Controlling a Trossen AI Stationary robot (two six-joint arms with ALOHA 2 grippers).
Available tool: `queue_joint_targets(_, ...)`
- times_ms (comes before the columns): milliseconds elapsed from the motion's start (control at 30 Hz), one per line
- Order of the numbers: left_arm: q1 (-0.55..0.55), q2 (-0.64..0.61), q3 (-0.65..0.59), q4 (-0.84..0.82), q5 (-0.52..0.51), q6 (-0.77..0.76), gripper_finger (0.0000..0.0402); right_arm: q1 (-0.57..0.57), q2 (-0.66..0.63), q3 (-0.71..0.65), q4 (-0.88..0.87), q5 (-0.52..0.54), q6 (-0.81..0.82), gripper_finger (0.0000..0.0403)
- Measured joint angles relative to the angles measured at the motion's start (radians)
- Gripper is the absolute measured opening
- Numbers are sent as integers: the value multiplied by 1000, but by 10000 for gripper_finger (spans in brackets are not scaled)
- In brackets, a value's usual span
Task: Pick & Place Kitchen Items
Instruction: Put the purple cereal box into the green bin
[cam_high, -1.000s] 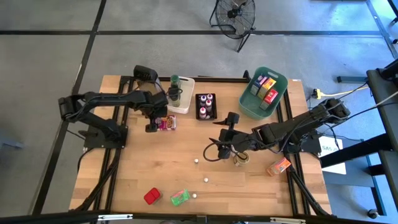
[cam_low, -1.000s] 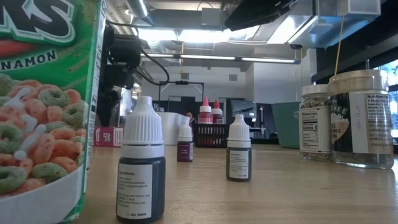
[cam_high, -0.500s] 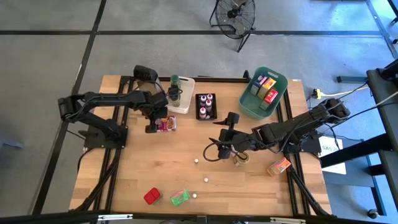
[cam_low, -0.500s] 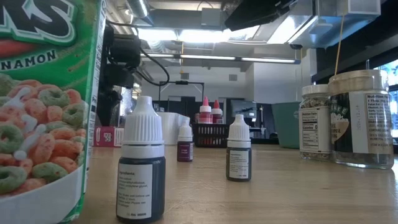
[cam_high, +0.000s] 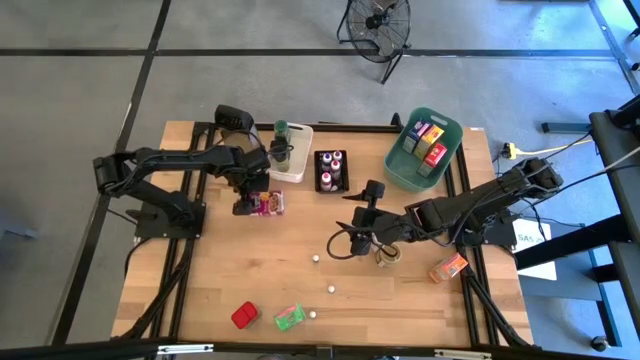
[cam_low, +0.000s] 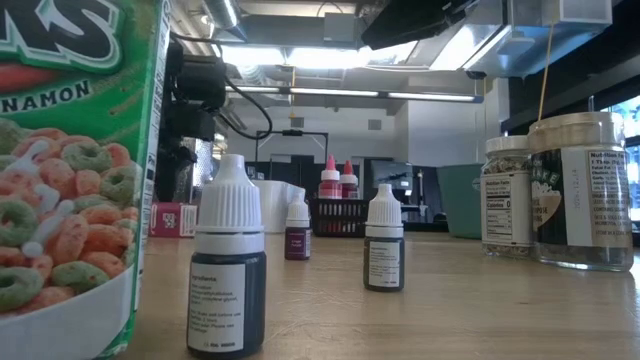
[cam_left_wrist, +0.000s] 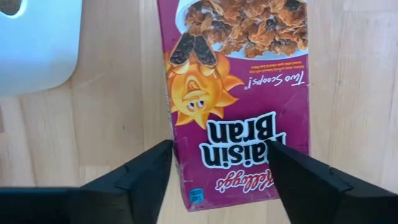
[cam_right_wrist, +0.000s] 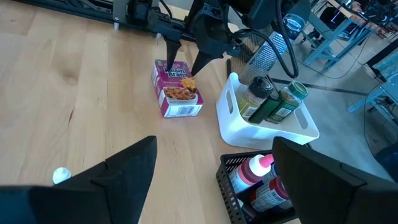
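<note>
A small purple Raisin Bran box lies flat on the table beside the white bin. My left gripper points down over the box's near end, open, one finger by a long side of it and the other over its top face. My right gripper hovers open above the middle of the table, holding nothing. Near it stand a spice jar and tiny white-capped bottles. An orange packet, a red packet and a green packet lie toward the near edge. My left gripper comes from above with one finger at the Raisin Bran box's edge and the other above its face, at the box's end nearest the wrist. The box lies flat on the table. Whether the fingers touch it, I cannot tell.
The white bin holds green-lidded jars and a grater. A black bin holds capped bottles, and a teal bin at the far right holds packets. Bare wood lies in the near left part of the table.
My left gripper has partly closed above the Raisin Bran box without leaving its place. My right arm has kept still.
</note>
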Motion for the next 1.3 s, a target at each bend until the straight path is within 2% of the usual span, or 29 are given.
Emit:
queue_joint_targets(200, 0, 0, 0, 1, -1, -1, 202, 0, 0, 0, 0, 0, 0, 321)
queue_joint_targets(333, 0, 6, 0, 2, -1, -14, 180, 0, 0, 0, 0, 0, 0, 321)
queue_joint_targets(567, 1, 57, 4, 8, 5, -10, 173, 0, 0, 0, 0, 0, 0, 321)
queue_joint_targets(867, 31, 64, 2, 8, 32, 0, 159, 0, 0, 0, 0, -1, 0, 321)
queue_joint_targets(1000, 61, 65, 1, 9, 62, 0, 129, 0, 0, 0, 0, -1, 0, 321)
queue_joint_targets(1300, 92, 66, 0, 10, 60, 0, 37, 0, 0, 0, -1, -2, 0, 321)
